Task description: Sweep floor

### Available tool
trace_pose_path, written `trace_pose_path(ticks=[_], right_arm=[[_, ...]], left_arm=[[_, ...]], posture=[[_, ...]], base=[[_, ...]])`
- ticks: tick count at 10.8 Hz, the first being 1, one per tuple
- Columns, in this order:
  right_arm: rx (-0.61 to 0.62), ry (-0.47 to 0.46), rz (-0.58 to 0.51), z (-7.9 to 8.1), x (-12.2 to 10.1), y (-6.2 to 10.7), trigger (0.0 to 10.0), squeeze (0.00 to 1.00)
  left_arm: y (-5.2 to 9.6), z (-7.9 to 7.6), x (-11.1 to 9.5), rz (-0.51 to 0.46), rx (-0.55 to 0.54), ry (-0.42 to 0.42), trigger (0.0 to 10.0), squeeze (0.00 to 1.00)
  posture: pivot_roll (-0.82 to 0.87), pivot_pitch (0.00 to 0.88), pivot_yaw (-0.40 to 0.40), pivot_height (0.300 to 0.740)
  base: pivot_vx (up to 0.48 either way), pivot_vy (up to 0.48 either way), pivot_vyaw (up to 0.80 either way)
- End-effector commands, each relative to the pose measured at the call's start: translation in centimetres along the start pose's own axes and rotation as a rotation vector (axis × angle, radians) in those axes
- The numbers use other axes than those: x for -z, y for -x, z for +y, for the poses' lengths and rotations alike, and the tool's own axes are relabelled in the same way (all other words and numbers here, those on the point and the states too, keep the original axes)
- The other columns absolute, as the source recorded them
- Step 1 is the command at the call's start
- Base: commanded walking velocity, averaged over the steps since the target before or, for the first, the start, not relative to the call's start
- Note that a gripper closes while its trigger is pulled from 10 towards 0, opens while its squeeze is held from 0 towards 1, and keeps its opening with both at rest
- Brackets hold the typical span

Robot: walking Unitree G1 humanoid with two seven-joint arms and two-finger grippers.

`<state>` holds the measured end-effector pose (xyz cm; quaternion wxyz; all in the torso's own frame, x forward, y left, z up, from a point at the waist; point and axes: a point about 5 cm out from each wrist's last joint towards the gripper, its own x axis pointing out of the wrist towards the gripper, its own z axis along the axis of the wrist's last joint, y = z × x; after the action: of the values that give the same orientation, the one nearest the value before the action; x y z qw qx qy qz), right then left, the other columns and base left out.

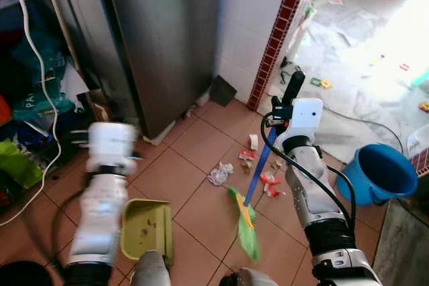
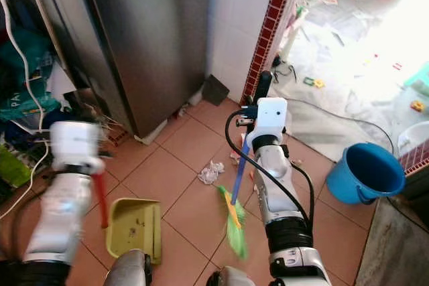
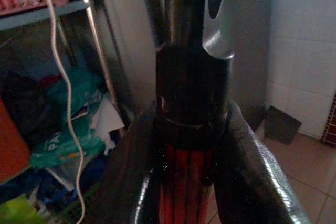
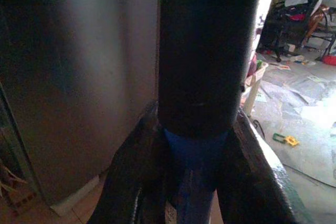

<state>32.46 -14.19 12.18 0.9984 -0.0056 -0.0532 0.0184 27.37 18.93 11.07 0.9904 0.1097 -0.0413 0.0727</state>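
1. Broom (image 1: 245,219): blue stick, green bristles down on the orange floor tiles (image 1: 194,199), approx. in the middle, just in front of the robot.
2. Right gripper (image 4: 195,182) is clamped tight on the broom's blue stick, black grip part sticking up above it.
3. Bits of trash (image 1: 220,173), white paper & red-white scraps, lie on the tiles right by the bristles.
4. Dustpan (image 2: 134,229): yellow-green, flat on the tiles to the left of the broom, some dirt in it.
5. Left gripper (image 3: 184,182) is squeezed on the dustpan's red handle (image 2: 102,200); arm is blurry so maybe moving.
6. Blue bucket (image 1: 379,173) sits on the right.
7. Big grey fridge (image 1: 157,38) stands behind, messy shelves w/ bags to its left.
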Motion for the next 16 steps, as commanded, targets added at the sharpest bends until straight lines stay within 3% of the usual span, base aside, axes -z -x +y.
trace_pose_path(ticks=[1, 4, 7, 16], right_arm=[[0.017, 0.023, -0.021, -0.7, -0.3, 0.0, 10.0, 0.00], [0.008, 0.022, -0.076, -0.2, -1.9, -1.4, 10.0, 0.00], [-0.027, 0.066, -0.113, -0.2, -2.4, -1.1, 10.0, 0.00], [-0.039, 0.073, -0.126, 0.0, -2.5, -1.3, 10.0, 0.00]], left_arm=[[-0.1, 0.2, -1.3, -0.064, 0.002, 0.033, 10.0, 0.00], [-1.0, -0.5, -2.3, -0.106, 0.035, 0.066, 10.0, 0.00], [-1.7, -1.2, -4.3, -0.167, 0.050, 0.122, 10.0, 0.00], [-1.3, -1.1, -4.4, -0.159, 0.056, 0.132, 10.0, 0.00]], posture=[[0.06, 0.095, -0.107, 0.740], [0.05, 0.090, -0.094, 0.740], [0.04, 0.088, -0.093, 0.740], [0.04, 0.081, -0.092, 0.740]], base=[[0.000, 0.000, 0.00], [0.000, 0.000, 0.00], [0.188, 0.000, 0.00], [0.309, 0.000, 0.00]])
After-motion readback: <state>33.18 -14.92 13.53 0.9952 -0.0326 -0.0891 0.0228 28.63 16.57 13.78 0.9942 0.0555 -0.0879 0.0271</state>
